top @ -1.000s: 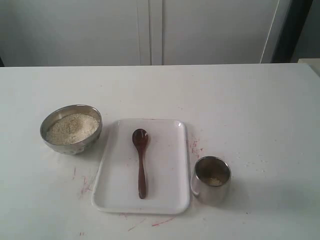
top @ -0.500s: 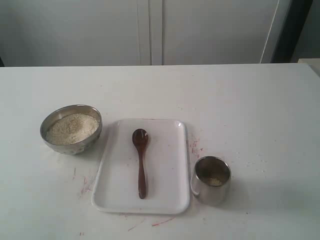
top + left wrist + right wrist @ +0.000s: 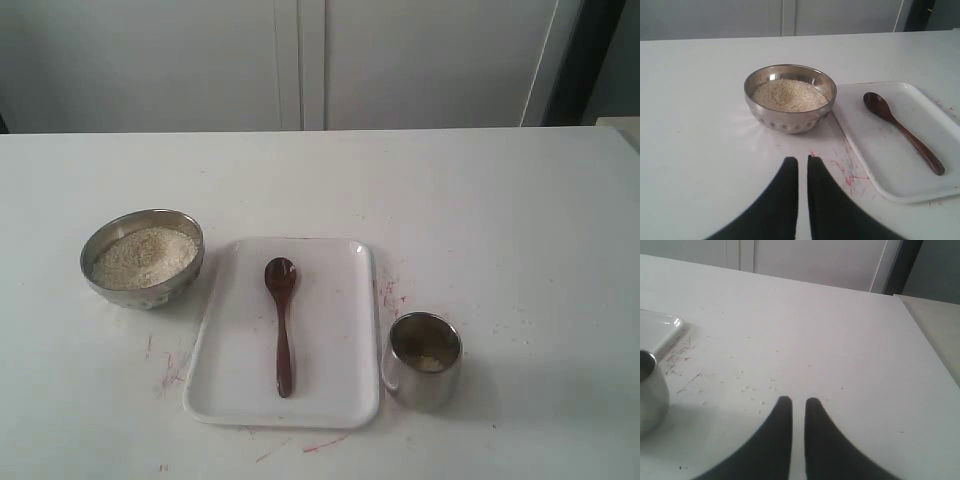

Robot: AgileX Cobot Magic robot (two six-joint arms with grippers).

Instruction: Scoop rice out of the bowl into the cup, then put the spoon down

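The steel bowl [image 3: 140, 293] stands at the table's left with a heap of rice [image 3: 145, 256] in it. On the white tray [image 3: 335, 300] in the middle lies the dark wooden spoon [image 3: 283, 330], its oval end toward the far side. To the tray's right stands the steel cup [image 3: 415, 388], a few grains at its bottom. Neither gripper shows in the exterior view. My left gripper [image 3: 802, 161] is shut on nothing, short of the bowl [image 3: 790, 120], with the spoon [image 3: 902, 131] off to one side. My right gripper [image 3: 798, 401] is shut and empty over bare table, the cup [image 3: 650, 395] well aside.
Red scribble marks and scattered grains dot the white table around the tray [image 3: 875, 150]. White cabinet doors stand behind the table's far edge. A corner of the tray [image 3: 660, 330] shows in the right wrist view.
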